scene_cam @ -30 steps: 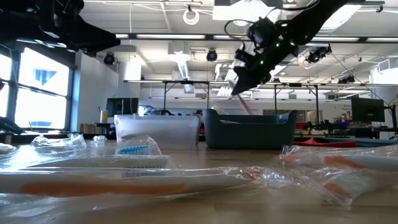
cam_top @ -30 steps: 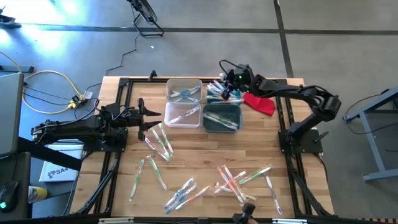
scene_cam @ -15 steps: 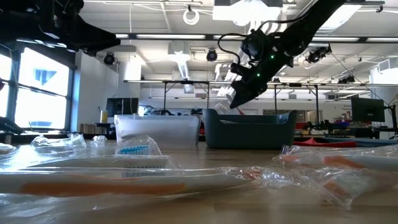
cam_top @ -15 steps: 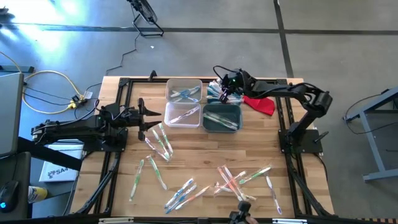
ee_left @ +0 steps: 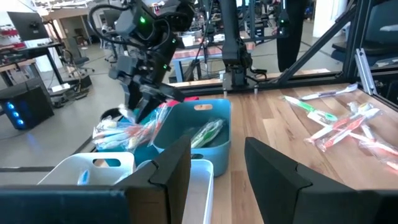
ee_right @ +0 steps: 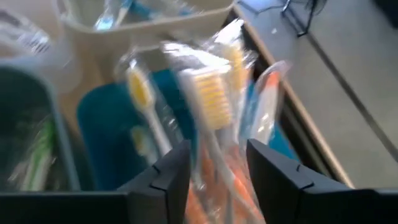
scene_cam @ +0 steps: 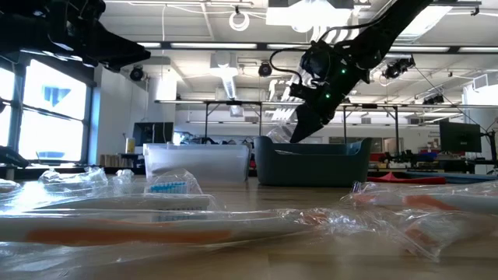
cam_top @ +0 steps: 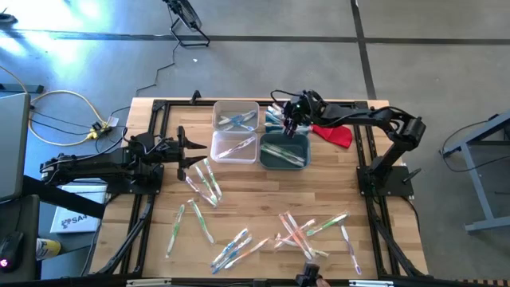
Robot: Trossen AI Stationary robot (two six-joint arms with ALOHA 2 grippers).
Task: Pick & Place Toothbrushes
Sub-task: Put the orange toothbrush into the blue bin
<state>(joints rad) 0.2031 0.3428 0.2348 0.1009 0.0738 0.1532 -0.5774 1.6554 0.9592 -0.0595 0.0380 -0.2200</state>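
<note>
Bins: four, grouped at the far middle of the table (cam_top: pixel 263 191).
- Clear bin (cam_top: pixel 236 116), far left of the group: held a few blue and green toothbrushes.
- White bin (cam_top: pixel 233 147), near left: held one wrapped brush.
- Dark teal bin (cam_top: pixel 284 151), near right: held green-accented brushes, exact count unclear.
- Blue bin (ee_left: pixel 118 134), far right of the group: heaped with wrapped orange and pink brushes; largely hidden under the right arm in the high view.

Loose toothbrushes (cam_top: pixel 301 231), all in clear wrappers, lay in four clusters on the near half of the table:
- about four just in front of the white bin (cam_top: pixel 205 178);
- two toward the near left (cam_top: pixel 190 223);
- about four at the near middle (cam_top: pixel 237 249), blue and orange;
- about eight at the near right, orange, pink and green.

Red cloth (cam_top: pixel 333 133): one, at the far right edge beside the bins.

Right gripper (cam_top: pixel 288 121): one, reached over the blue bin at the back of the group, fingers spread, with wrapped brushes (ee_right: pixel 208 106) seen between them in its wrist view; whether they touched a brush could not be told.

Left gripper (cam_top: pixel 194 147): one, hovering at the table's left side just beside the white bin, fingers parted and holding nothing.
</note>
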